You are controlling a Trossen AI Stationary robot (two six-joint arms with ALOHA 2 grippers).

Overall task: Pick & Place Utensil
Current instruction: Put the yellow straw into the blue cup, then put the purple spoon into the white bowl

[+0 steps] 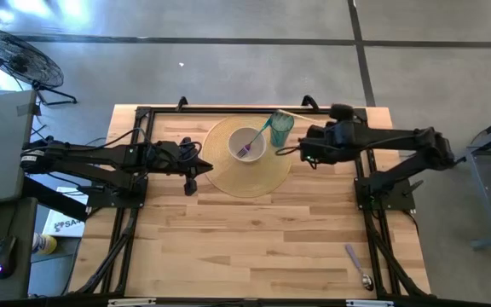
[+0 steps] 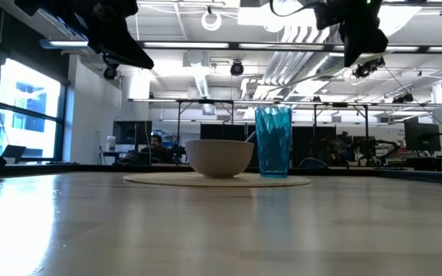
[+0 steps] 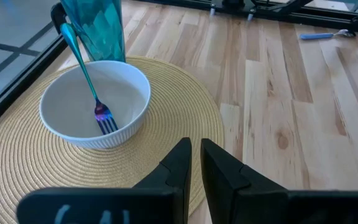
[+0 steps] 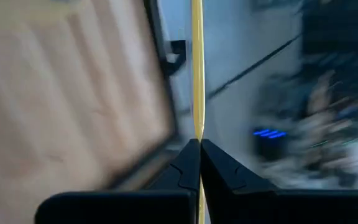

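Wooden table point(image 1: 254, 239) in open workshop, one round mat point(image 1: 245, 175), one bowl point(image 1: 247, 143) containing one fork point(image 1: 252, 143), one cup point(image 1: 280, 126), one spoon point(image 1: 358, 266) near table's edge, left tool point(image 3: 194, 155) clenched, empty, right tool point(image 4: 199, 146) grasping yellow stick point(image 4: 196, 68).

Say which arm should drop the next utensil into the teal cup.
Right. The right gripper is shut on a thin yellow stick beside the cup; the left gripper sits empty at the placemat's opposite edge.
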